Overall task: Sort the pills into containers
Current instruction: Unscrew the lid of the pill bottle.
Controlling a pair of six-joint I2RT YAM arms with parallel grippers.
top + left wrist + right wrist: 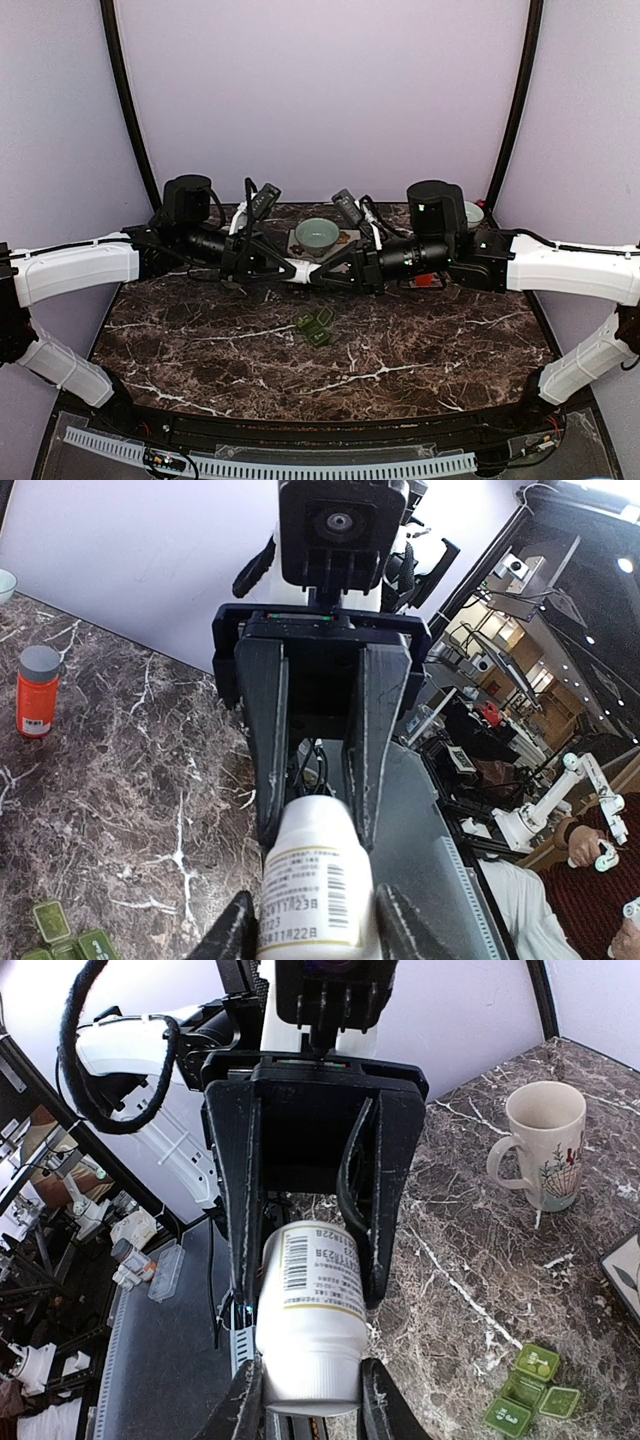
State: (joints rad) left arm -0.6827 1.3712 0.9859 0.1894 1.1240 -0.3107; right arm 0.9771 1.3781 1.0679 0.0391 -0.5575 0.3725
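seen from above, the left pincer point(290, 270) and the right pincer point(322, 276) meet nose to nose over the back of the dark marble counter point(200, 340). each is clamped on one end of a white pill bottle point(305, 272) lying level between them. the dark green pill box point(314, 327), a strip of three square compartments, lies on the counter just in front of the pair, apart from both. its contents are too small to make out. behind the pincers sits a pale green bowl point(317, 235), its inside unreadable. a mug point(472, 213) is mostly hidden by the left arm.

from the left wrist, the left pincer's fingers point(238, 932) press the bottle's labelled body while the right pincer grips its far end. an orange bottle point(37, 692) with a grey cap stands upright well to the left. the pill box is cut off at the bottom left corner.

from the right wrist, the right pincer's fingers point(248, 1400) bracket the bottle's plain white end. the mug stands upright at far right, its inside in shadow. the pill box lies at lower right. whether its lids are up or down, and what it holds, cannot be told.
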